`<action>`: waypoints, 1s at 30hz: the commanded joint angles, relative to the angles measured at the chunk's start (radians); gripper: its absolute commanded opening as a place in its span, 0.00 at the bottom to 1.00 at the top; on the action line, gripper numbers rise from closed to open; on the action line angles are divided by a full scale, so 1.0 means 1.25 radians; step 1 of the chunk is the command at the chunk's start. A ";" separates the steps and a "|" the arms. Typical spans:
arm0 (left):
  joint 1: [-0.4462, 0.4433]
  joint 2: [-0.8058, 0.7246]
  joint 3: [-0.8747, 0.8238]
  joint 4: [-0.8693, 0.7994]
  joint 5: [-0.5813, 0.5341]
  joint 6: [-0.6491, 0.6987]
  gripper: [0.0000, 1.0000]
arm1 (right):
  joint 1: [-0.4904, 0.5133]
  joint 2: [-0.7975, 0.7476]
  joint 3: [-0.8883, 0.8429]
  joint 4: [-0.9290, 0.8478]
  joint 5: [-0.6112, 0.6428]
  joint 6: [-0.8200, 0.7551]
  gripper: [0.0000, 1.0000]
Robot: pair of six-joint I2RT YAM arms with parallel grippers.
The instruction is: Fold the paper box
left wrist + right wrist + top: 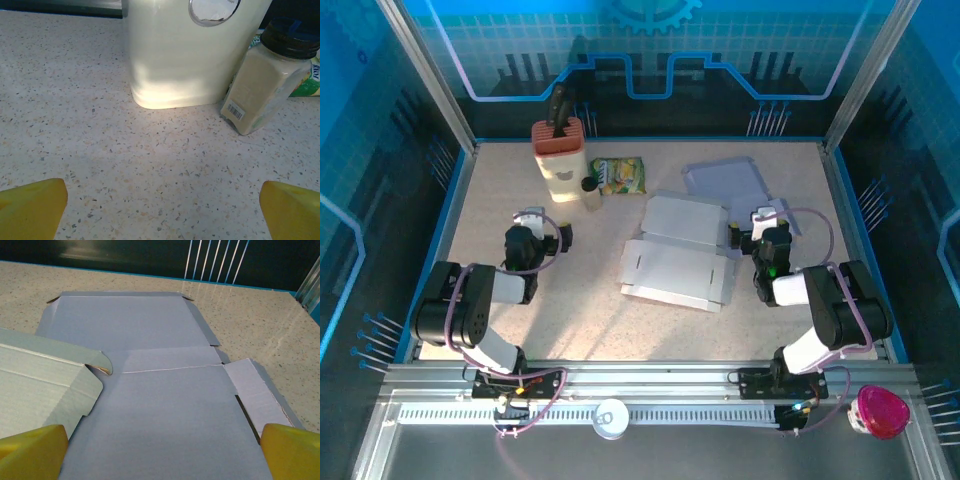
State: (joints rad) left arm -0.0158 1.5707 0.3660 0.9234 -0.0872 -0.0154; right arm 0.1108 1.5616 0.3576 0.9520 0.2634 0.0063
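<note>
the left tool (544,226) is hovering over bare speckled bench (570,310), its yellow fingertips (32,207) standing wide apart and gripping nothing. just ahead a cream container (190,55) is standing upright, a dark-capped jar (270,75) just beside its right edge. the paper box (680,255) is lying flat and unfolded mid-bench, with open room along its near edge. the right tool (756,228) is also spreading wide (nothing gripped), hanging over a lilac sheet (165,405) whose left edge the box's flap is overlapping.
</note>
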 commanded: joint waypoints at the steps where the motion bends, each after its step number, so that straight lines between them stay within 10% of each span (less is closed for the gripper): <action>1: 0.007 -0.011 0.015 0.001 0.022 0.020 0.99 | 0.000 -0.011 0.012 0.001 -0.008 -0.007 1.00; 21: 0.007 -0.012 0.010 0.011 -0.013 0.011 0.99 | 0.000 -0.011 0.012 0.001 -0.009 -0.007 1.00; 30: -0.037 -0.046 -0.195 0.382 -0.118 0.027 0.99 | 0.150 -0.125 -0.175 0.334 0.226 -0.138 1.00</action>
State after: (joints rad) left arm -0.0292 1.5597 0.1783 1.1896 -0.1558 -0.0143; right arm 0.2214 1.4765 0.1753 1.1625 0.3920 -0.0582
